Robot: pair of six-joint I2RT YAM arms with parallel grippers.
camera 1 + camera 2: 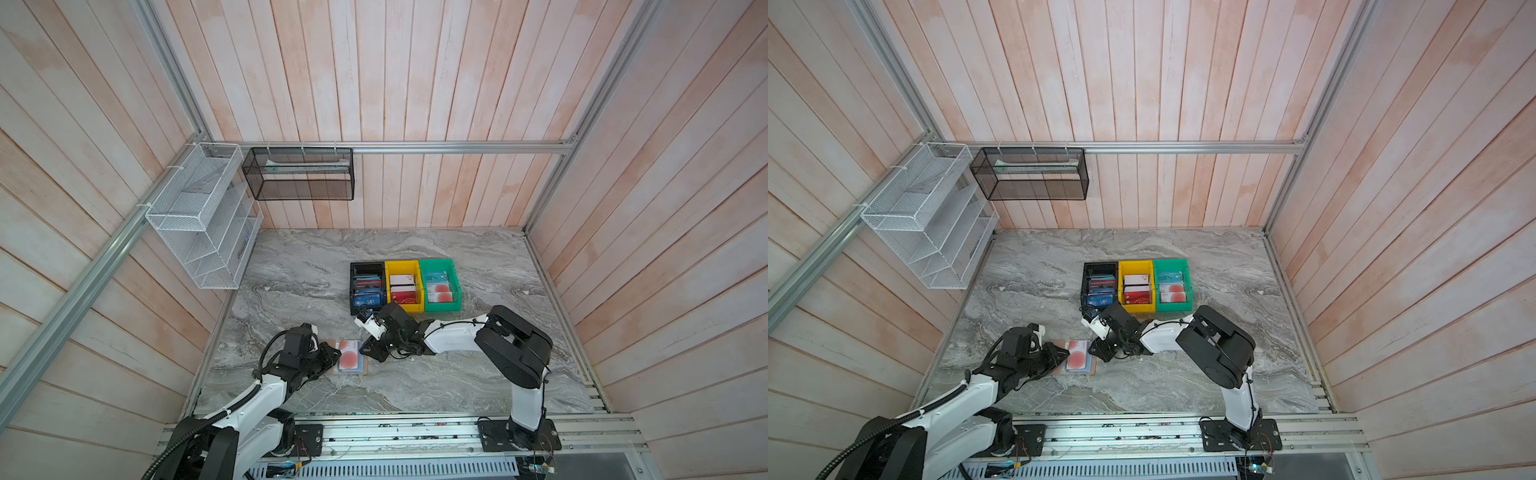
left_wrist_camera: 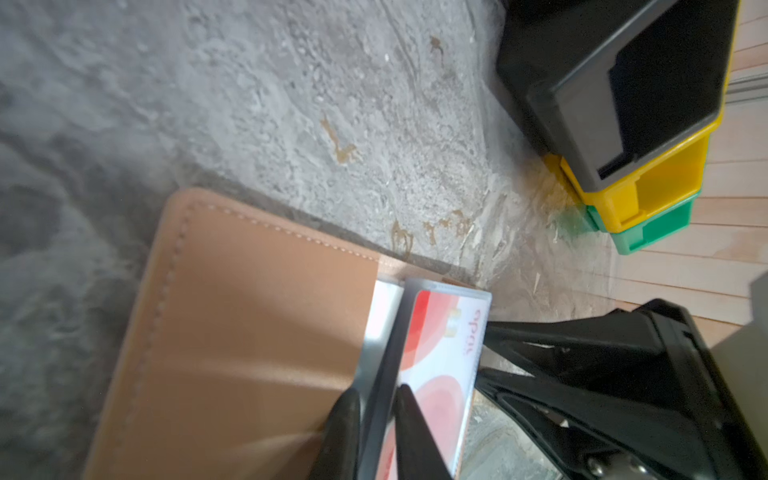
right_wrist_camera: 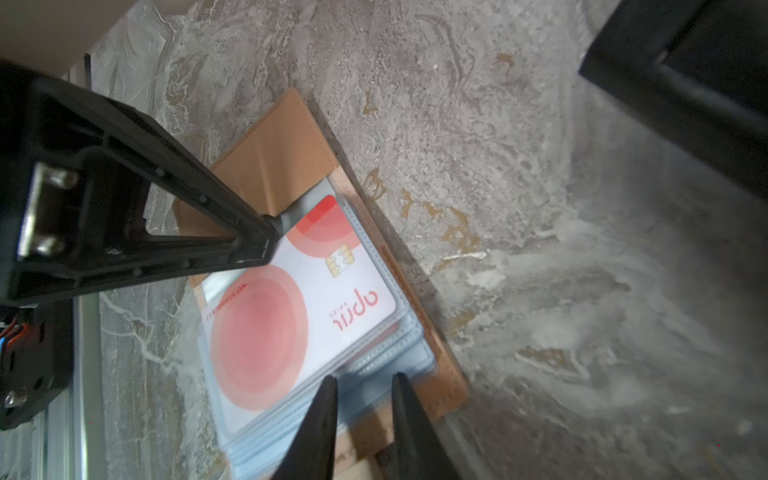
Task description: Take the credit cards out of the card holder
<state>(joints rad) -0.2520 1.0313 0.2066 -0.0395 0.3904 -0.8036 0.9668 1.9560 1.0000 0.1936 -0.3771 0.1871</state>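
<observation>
Left wrist view looks down at a slant on the tan-brown booklet-like card holder [image 2: 249,332], which lies open on the grey marbled tabletop [image 1: 415,374] between the two arms, just in front of the bins. The left gripper [image 2: 376,424] is pinched on the edge of a clear plastic sleeve page [image 2: 380,365]. The white credit card [image 3: 291,299] with red circles sits in a sleeve just beside that pinch, not yet out. The right gripper [image 3: 363,415] hangs at the outer edge of the sleeve stack, its fingers a little apart with nothing that I can see between them. To my eye the step in hand is parting and steadying the pages. Next, one pincer would need to pin the sleeve while the other catches the card's free edge and slides it out through the pocket's mouth. Behind, three plastic bins stand touching in a row. The black bin [image 1: 368,263] holds blue and red cards, the yellow bin [image 1: 402,262] white and red ones, and the green bin [image 1: 435,261] pale cards with red circles.
</observation>
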